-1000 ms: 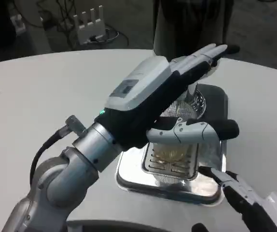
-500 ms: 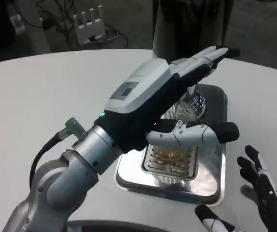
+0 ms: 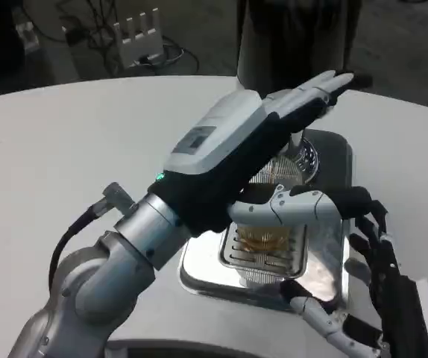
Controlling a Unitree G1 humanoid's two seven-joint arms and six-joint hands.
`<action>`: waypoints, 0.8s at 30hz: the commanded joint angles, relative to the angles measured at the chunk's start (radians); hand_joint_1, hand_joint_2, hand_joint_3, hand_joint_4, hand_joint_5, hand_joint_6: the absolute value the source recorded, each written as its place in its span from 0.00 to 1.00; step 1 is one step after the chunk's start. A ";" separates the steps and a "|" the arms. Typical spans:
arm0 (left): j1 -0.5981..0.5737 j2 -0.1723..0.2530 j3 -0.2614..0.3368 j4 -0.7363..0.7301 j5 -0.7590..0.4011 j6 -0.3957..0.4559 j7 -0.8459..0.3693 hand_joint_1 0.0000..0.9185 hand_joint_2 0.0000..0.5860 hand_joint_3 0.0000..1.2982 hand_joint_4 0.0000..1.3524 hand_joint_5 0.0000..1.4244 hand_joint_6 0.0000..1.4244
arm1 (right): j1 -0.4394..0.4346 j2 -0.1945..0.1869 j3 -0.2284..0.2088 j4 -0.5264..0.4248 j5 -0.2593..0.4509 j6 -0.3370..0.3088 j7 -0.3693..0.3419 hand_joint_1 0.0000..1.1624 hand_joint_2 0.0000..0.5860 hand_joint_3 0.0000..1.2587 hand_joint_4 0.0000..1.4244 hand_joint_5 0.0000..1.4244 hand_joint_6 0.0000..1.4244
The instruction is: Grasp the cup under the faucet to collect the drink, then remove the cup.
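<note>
No readable text, labels or numbers

The grey panel on the back of the left robot hand carries a small dark mark, too blurred to read; nothing on the surface bears any lettering.

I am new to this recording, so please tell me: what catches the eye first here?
The left hand fills the middle, fingers stretched toward the faucet. Beneath it a cup with amber drink stands on the metal drip tray. The right hand is at lower right, fingers spread.
</note>
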 commanded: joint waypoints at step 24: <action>0.002 0.015 -0.020 -0.030 0.053 0.028 -0.025 0.00 0.12 0.12 0.06 0.13 0.11 | -0.264 0.055 0.005 0.254 0.005 0.044 -0.139 0.75 0.28 0.00 0.07 0.11 0.17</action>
